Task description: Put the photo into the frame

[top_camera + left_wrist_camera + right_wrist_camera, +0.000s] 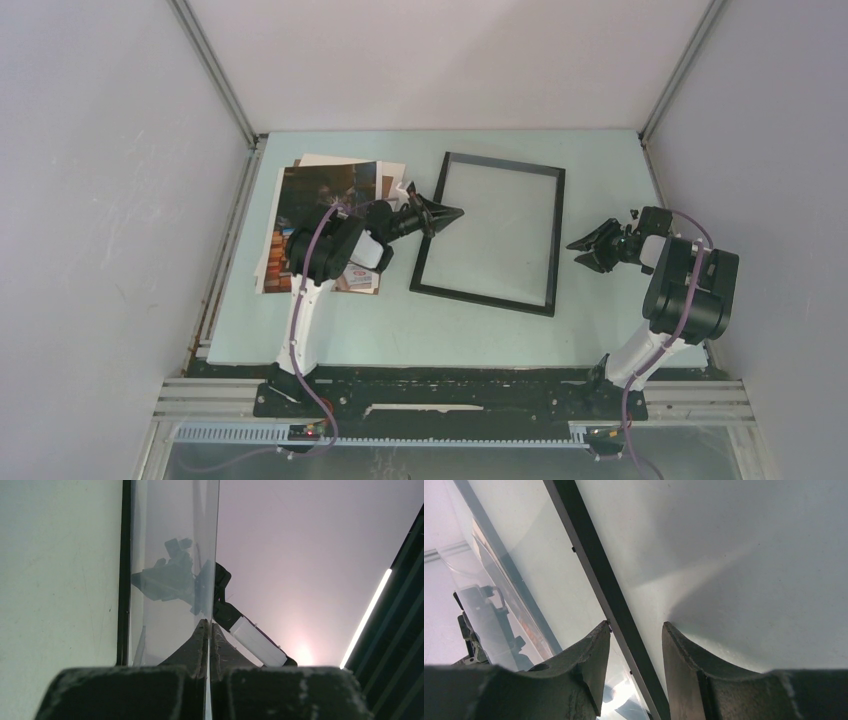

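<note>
The black frame (556, 240) lies flat mid-table. My left gripper (452, 213) sits over its left edge, shut on the edge of the frame's clear pane (170, 540), which shows edge-on between the fingertips (208, 626) beside the frame's black edge (125, 555). The pane (489, 595) looks tilted up off the frame. My right gripper (582, 246) is open and empty just right of the frame; in its wrist view the gripper (635, 630) stops short of the frame's black right edge (589, 545). The dark photo (325, 190) lies on a stack at the left, partly hidden by my left arm.
Under the photo lie a white sheet (322, 160) and a brown cardboard board (362, 282). Pale walls with metal rails close in the table at the left, the back and the right. Bare table (600, 180) lies right of the frame.
</note>
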### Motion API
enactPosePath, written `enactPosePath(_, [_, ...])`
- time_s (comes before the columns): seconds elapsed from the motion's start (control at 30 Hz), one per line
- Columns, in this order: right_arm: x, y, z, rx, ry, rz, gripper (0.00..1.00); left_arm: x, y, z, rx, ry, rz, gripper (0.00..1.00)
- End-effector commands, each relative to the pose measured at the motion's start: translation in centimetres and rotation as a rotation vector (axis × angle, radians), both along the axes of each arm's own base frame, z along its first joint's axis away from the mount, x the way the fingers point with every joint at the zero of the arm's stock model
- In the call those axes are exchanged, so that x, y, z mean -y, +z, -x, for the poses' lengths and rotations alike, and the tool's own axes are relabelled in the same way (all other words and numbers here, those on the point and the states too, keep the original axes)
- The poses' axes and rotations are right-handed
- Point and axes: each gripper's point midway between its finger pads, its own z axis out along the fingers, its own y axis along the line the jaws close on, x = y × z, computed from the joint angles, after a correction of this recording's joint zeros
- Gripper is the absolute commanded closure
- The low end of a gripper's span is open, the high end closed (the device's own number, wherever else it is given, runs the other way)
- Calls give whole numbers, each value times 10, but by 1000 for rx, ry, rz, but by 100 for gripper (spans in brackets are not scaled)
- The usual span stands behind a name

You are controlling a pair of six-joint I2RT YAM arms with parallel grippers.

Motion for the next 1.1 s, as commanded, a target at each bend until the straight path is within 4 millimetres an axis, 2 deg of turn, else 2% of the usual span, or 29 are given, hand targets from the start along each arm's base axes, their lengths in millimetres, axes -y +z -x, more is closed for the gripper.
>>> enactPosePath(0.0, [-3,2,-2,21,13,5,49,2,1,18,66,-47,-4,100])
enactPosePath(0.3, [-3,2,-3,21,12,4,49,4,2,15,82,-96,9,100])
enactPosePath(0.57, [-3,3,-3,25,13,2,49,3,12,6,110,-114,21,100])
enactPosePath(1.07, [-4,2,-4,28,14,-5,49,5,13,-8,132,-147,-16,100])
